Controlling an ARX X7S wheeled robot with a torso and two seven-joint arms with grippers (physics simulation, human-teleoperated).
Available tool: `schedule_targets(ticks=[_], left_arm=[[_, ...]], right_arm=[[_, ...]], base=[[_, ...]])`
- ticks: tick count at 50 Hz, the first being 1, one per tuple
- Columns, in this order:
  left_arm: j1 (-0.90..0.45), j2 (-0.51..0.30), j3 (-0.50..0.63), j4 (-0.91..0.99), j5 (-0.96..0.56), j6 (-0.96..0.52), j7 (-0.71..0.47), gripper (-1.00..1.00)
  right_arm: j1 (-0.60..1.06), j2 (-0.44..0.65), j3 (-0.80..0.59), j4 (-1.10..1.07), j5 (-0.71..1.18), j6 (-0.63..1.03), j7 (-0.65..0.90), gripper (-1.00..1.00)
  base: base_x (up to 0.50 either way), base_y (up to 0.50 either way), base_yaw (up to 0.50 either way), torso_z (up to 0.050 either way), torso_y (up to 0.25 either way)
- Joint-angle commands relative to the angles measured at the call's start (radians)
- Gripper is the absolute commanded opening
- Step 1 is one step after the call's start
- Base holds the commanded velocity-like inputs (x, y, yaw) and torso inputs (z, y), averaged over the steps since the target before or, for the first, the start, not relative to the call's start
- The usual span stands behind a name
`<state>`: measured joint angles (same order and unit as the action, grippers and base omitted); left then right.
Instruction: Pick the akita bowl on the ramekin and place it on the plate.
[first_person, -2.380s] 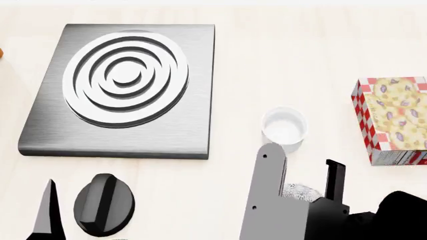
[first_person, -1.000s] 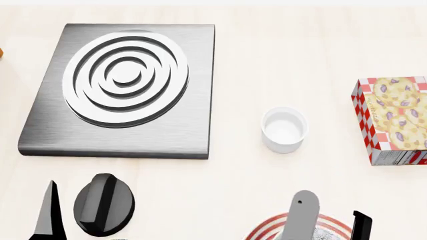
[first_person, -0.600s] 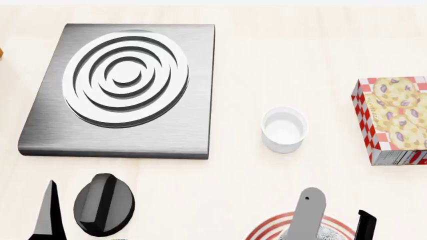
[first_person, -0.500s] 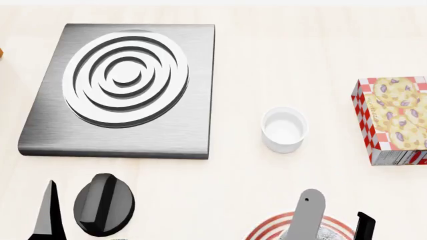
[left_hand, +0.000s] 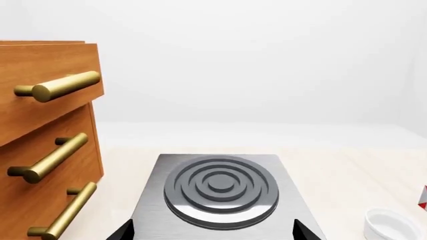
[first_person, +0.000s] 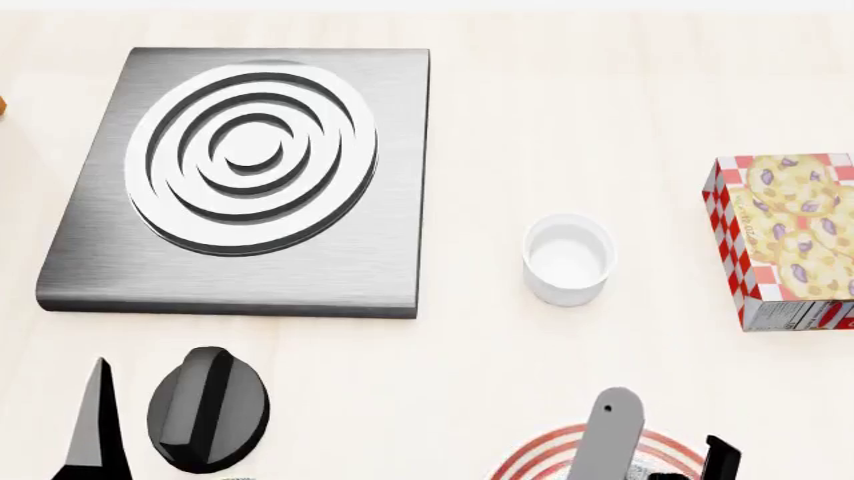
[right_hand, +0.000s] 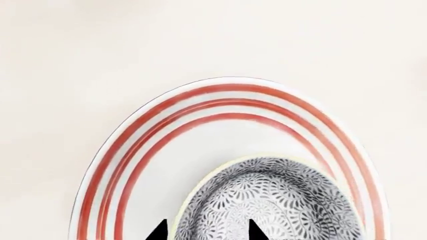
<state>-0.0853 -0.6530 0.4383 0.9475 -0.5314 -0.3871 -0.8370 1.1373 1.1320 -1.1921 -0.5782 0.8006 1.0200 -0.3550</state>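
Note:
The akita bowl (right_hand: 267, 200), speckled grey-black with a pale rim, sits inside the red-ringed plate (right_hand: 227, 95). In the head view the plate (first_person: 534, 455) lies at the bottom edge. My right gripper (right_hand: 207, 232) straddles the bowl's wall, one fingertip outside the rim and one inside, shut on it. In the head view the right gripper (first_person: 663, 455) stands over the plate. The ramekin (first_person: 569, 258) stands empty further up the table, apart from the gripper. My left gripper (left_hand: 213, 234) is open with nothing between its fingers.
A steel stove plate (first_person: 247, 180) with white rings fills the left of the table, with a black round knob (first_person: 207, 408) in front of it. A cookie box (first_person: 787, 240) stands at the right. A wooden drawer cabinet (left_hand: 40, 140) with brass handles stands beside the stove.
My right gripper carried the bowl from beside the ramekin back over the plate. In the last half second it sank slightly lower. The left arm has not moved.

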Motion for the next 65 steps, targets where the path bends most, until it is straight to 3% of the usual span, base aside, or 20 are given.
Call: schedule_targets(ticks=[1, 32, 36, 38, 55, 65], left_arm=[[0.001, -0.004, 0.002, 0.001, -0.001, 0.003, -0.003, 1.00], [-0.003, -0.012, 0.012, 0.004, -0.004, 0.005, -0.010, 1.00], [-0.009, -0.012, 0.016, 0.013, -0.008, -0.005, -0.015, 1.00], [-0.009, -0.012, 0.018, 0.011, -0.007, -0.008, -0.016, 1.00], [-0.025, -0.005, 0.043, 0.002, -0.010, -0.031, -0.019, 1.00], [-0.018, -0.014, 0.027, -0.014, -0.015, -0.007, -0.015, 1.00]], right_arm=[[-0.011, -0.006, 0.012, 0.002, -0.001, 0.000, 0.038, 1.00], [-0.033, 0.014, 0.142, -0.113, 0.155, -0.093, 0.197, 1.00], [-0.051, 0.027, 0.175, -0.120, 0.197, -0.144, 0.236, 1.00], [-0.097, 0.038, 0.229, -0.087, 0.255, -0.261, 0.303, 1.00], [-0.260, 0.075, 0.409, -0.050, 0.404, -0.699, 0.611, 1.00], [-0.282, 0.030, 0.446, -0.012, 0.355, -0.754, 0.824, 1.00]], base=[[0.00, 0.00, 0.00, 0.000, 0.000], [0.00, 0.00, 0.00, 0.000, 0.000], [0.00, 0.00, 0.00, 0.000, 0.000], [0.00, 0.00, 0.00, 0.000, 0.000], [0.00, 0.00, 0.00, 0.000, 0.000], [0.00, 0.00, 0.00, 0.000, 0.000]])
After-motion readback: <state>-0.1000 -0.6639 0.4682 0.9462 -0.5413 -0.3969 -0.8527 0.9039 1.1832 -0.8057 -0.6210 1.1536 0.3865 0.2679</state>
